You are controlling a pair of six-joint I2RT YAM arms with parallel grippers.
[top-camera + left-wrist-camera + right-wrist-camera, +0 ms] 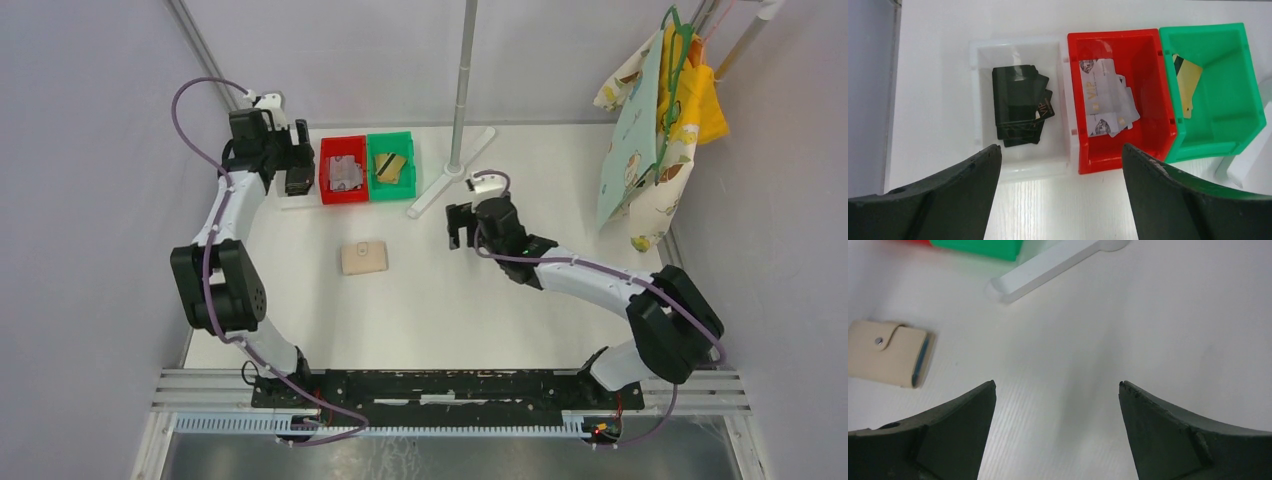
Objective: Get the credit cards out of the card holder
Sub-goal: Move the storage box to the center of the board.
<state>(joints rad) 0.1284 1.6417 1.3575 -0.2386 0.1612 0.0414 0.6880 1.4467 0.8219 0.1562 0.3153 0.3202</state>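
One card holder [364, 258], three bins [1113, 35]

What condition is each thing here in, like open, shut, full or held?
Card holder: shut, flap snapped, lying flat.
Silver cards: loose in red bin.
Gold cards: loose in green bin.
Black cards: piled in clear tray.
Left gripper: open, empty, above the bins.
Right gripper: open, empty.

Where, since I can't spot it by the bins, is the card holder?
In the top view the card holder lies on the table, nearer the arm bases than the red bin and left of the right gripper, touching neither.
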